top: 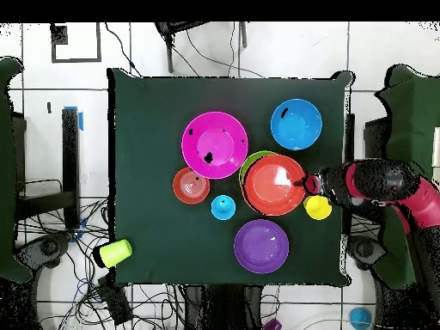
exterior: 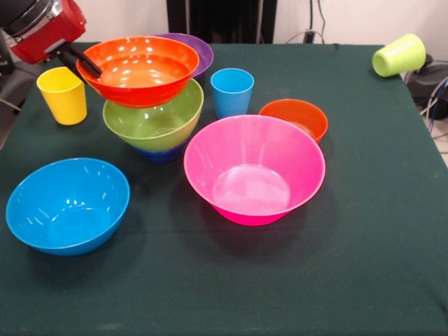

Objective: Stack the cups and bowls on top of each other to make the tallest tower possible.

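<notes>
My gripper [exterior: 87, 64] [top: 302, 182] is shut on the rim of the orange-red bowl [exterior: 140, 68] [top: 275, 186]. That bowl is held slightly tilted above the lime green bowl [exterior: 155, 120] [top: 250, 161]. Under it, the small dark blue bowl [exterior: 160, 153] forms the tower's base. The purple bowl [exterior: 198, 47] [top: 260, 246] lies behind the tower. The large pink bowl [exterior: 253, 168] [top: 215, 144], the light blue bowl [exterior: 68, 204] [top: 296, 124] and the small orange bowl [exterior: 297, 116] [top: 191, 185] stand apart. The yellow cup [exterior: 63, 94] [top: 317, 207] and the light blue cup [exterior: 232, 91] [top: 223, 206] stand upright. The lime green cup [exterior: 399, 54] [top: 113, 252] lies on its side.
The dark green table cloth [exterior: 231, 280] [top: 146, 129] covers the table. The lime green cup is at a table corner, close to the edge. The yellow cup stands just below my gripper's arm. Cables and dark equipment [exterior: 428, 80] lie beyond that corner.
</notes>
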